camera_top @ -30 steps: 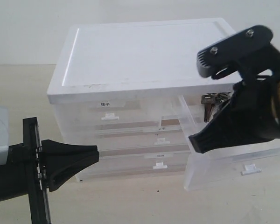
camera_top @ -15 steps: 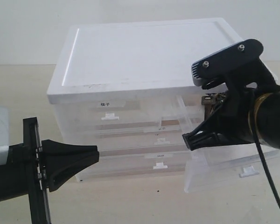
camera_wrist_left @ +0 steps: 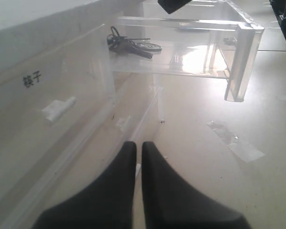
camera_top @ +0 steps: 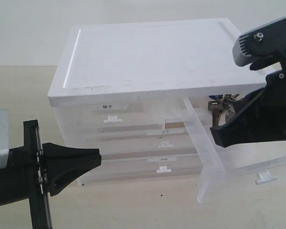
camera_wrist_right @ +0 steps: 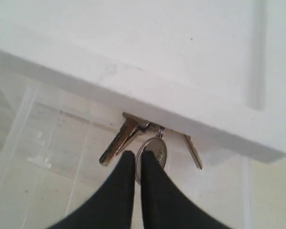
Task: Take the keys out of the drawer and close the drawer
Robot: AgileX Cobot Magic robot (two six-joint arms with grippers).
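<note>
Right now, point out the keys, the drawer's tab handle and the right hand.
keys (camera_wrist_right: 117, 141), right wrist view, blade of the largest silver key.
drawer handle (camera_top: 266, 177), exterior view, middle of the white tab.
right hand (camera_wrist_right: 137, 155), right wrist view, midway between its fingertips.

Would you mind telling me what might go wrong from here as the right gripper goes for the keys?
1. The keys lie at the back of the drawer, partly under the cabinet's white top; the right gripper could knock that edge while reaching in.
2. The right gripper is shut, close to the flat-lying bunch; it may nudge the keys deeper instead of gripping them.
3. The drawer is pulled far out; downward pressure could tip it.
</note>
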